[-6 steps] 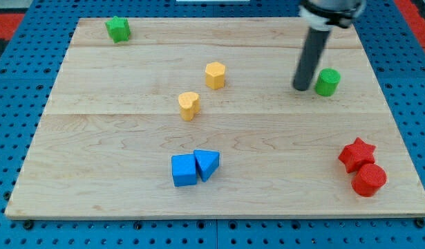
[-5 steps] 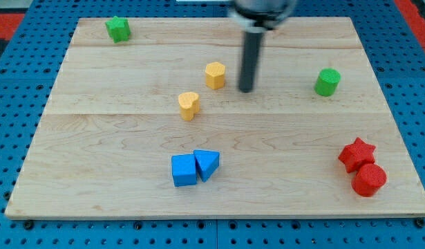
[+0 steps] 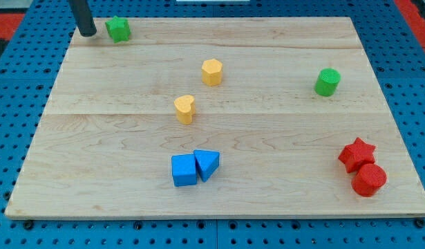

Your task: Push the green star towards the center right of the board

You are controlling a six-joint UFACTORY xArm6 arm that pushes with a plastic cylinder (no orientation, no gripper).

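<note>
The green star (image 3: 118, 28) sits at the top left corner of the wooden board (image 3: 267, 145). My tip (image 3: 88, 32) rests just to the star's left, a small gap apart from it, at the board's top left edge. The dark rod rises out of the view's top.
A green cylinder (image 3: 327, 81) stands at the right. A yellow hexagon block (image 3: 211, 71) and a yellow heart (image 3: 185, 108) lie near the middle. A blue cube (image 3: 184, 170) and blue triangle (image 3: 207, 164) touch at the bottom. A red star (image 3: 356, 153) and red cylinder (image 3: 369, 179) sit bottom right.
My tip has swept from beside the green cylinder, across the middle, to the top left beside the green star. The yellow hexagon and yellow heart have shifted slightly left.
</note>
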